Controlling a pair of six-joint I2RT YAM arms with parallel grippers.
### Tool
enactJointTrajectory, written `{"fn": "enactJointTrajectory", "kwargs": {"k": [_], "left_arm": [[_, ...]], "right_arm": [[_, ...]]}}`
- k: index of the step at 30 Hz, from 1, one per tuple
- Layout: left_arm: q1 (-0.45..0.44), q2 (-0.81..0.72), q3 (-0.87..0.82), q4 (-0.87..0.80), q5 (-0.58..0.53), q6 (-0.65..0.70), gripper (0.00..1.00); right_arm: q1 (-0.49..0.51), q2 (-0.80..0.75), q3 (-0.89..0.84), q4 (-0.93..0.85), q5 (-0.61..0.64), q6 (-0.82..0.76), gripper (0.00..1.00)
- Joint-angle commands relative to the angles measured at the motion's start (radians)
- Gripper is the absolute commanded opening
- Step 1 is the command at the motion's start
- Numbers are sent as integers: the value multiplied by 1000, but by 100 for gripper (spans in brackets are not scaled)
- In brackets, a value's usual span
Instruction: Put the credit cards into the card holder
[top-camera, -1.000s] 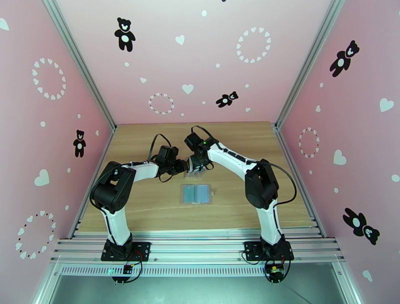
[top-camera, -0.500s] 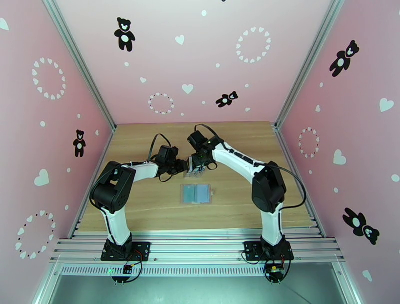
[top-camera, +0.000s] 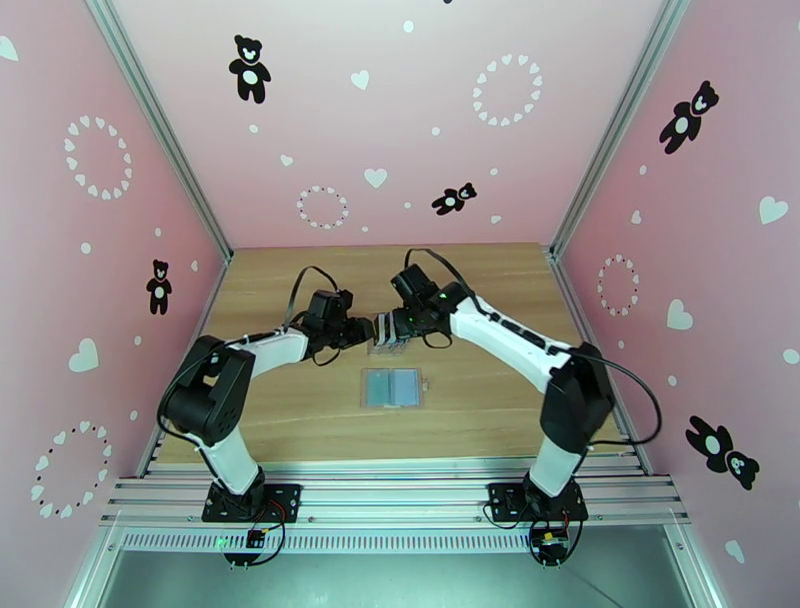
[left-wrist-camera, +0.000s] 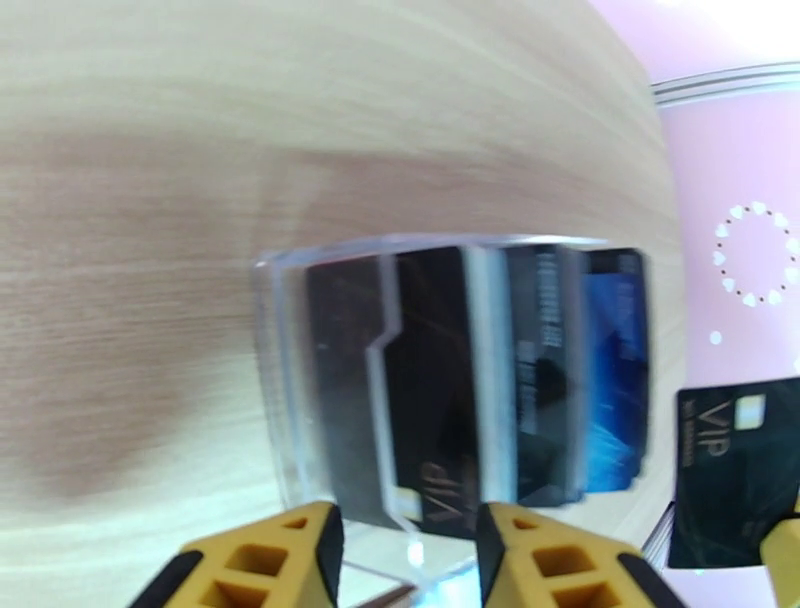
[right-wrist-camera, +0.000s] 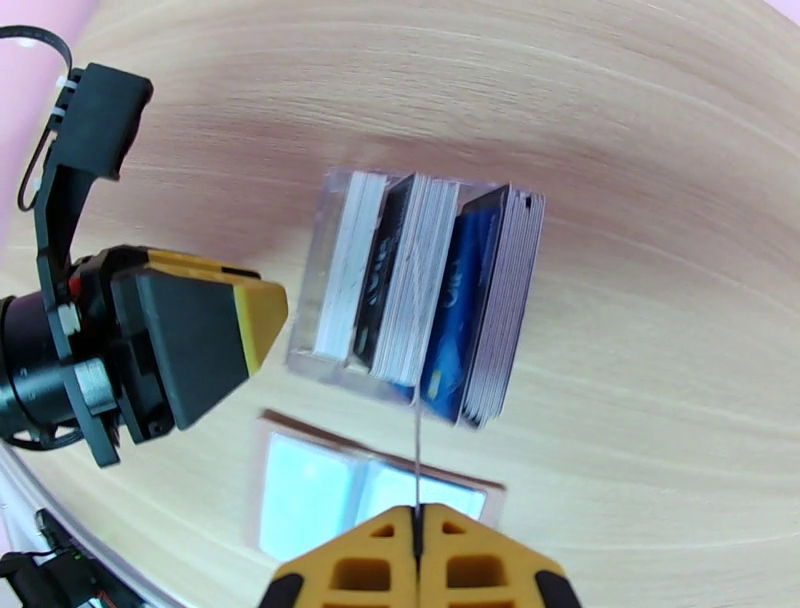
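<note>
A clear slotted stand (top-camera: 388, 340) holds several upright credit cards (right-wrist-camera: 470, 300), dark, white and blue. My right gripper (right-wrist-camera: 415, 540) hovers above it, shut on a thin dark VIP card (left-wrist-camera: 730, 470) that shows edge-on between the fingers. In the top view the right gripper (top-camera: 402, 322) is just right of the stand. The left gripper (left-wrist-camera: 410, 550) is at the stand's left end, its yellow fingers (left-wrist-camera: 300, 555) apart and nothing pinched between them; from above the left gripper (top-camera: 366, 331) is beside the stand. The card holder (top-camera: 391, 387) lies open and flat nearer the arms, its clear sleeves (right-wrist-camera: 310, 485) facing up.
Bare wooden table (top-camera: 480, 290) surrounds the stand and holder. Pink walls (top-camera: 120, 250) close in the left, right and back. An aluminium rail (top-camera: 400, 480) runs along the near edge by the arm bases.
The right arm's elbow swung out to the right and its gripper shifted slightly right with the card. The left gripper's fingers spread wider and its arm shifted slightly left.
</note>
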Motion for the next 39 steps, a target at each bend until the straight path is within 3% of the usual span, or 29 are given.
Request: {"fn": "enactJointTrajectory", "kwargs": {"k": [1, 12, 21, 27, 39], "left_arm": [[-3, -56, -19, 11, -24, 32, 43], [-41, -161, -40, -70, -171, 105, 45], [-114, -294, -126, -174, -267, 120, 47], [-183, -403, -233, -277, -328, 113, 47], [-302, -436, -333, -312, -355, 38, 48]], "right_arm": [[5, -84, -67, 82, -34, 48, 0], [16, -284, -321, 257, -122, 131, 0], [17, -401, -620, 580, -275, 265, 0], [19, -391, -802, 869, -348, 389, 0], [27, -375, -902, 951, -319, 455, 0]]}}
